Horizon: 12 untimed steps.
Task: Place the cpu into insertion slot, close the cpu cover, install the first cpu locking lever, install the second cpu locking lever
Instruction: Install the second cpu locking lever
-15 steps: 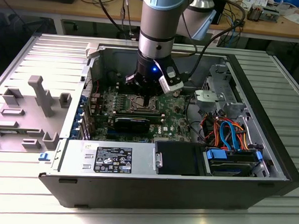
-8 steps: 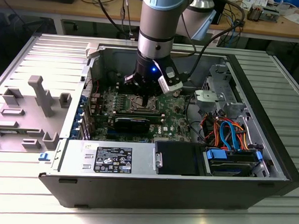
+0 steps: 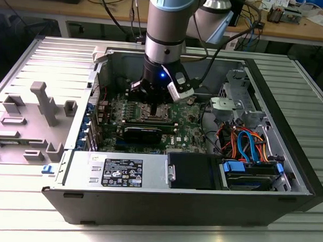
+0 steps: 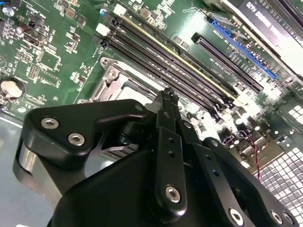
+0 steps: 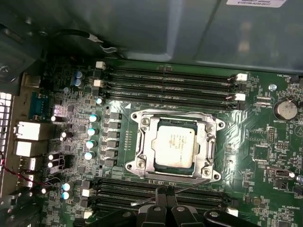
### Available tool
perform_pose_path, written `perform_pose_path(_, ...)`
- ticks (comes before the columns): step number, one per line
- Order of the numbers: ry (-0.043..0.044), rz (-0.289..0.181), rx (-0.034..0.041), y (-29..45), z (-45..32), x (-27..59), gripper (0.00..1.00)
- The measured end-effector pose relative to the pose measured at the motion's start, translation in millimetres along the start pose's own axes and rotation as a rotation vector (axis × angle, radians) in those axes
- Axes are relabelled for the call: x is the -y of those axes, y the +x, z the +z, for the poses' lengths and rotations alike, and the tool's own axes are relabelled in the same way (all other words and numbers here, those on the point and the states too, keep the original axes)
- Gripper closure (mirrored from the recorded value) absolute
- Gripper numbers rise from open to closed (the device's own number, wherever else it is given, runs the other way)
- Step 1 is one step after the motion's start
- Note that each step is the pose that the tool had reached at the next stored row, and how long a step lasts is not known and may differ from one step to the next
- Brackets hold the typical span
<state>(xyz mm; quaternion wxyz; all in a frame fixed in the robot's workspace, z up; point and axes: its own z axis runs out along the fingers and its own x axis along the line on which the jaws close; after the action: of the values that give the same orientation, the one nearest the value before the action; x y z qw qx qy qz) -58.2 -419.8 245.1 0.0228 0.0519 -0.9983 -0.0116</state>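
The cpu (image 5: 174,145), a grey metal square, lies in the insertion slot (image 5: 142,163) on the green motherboard (image 5: 265,151). The silver cpu cover (image 5: 147,142) lies flat around it. A thin wire locking lever (image 5: 189,185) runs along the slot's near side, angled away from it, with its hooked end (image 5: 133,204) free. My gripper (image 5: 165,193) is shut, its black fingertips (image 4: 166,94) together right at this lever; whether they touch it I cannot tell. In the exterior view the gripper (image 3: 151,99) hangs over the slot (image 3: 154,112) inside the open computer case.
Black memory slots (image 5: 165,85) run along both sides of the socket. Capacitors (image 5: 91,137) and rear ports (image 5: 28,137) stand beside it. In the case sit a power supply (image 3: 122,170), a drive cage (image 3: 237,103) and orange and blue cables (image 3: 246,143).
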Motion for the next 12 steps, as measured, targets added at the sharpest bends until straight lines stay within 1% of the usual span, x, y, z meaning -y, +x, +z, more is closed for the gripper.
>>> perform_pose_path(2,0.0003,-0.009,-0.0006,2.2,0.7,-0.2,0.89)
perform_pose_path(4,0.0001,-0.010,-0.0005,2.4,0.8,0.0,0.89)
perform_pose_path(8,0.0001,-0.010,-0.0006,2.6,-1.4,0.5,0.89)
perform_pose_path(12,0.0003,-0.011,-0.0007,5.0,-1.5,3.7,0.89)
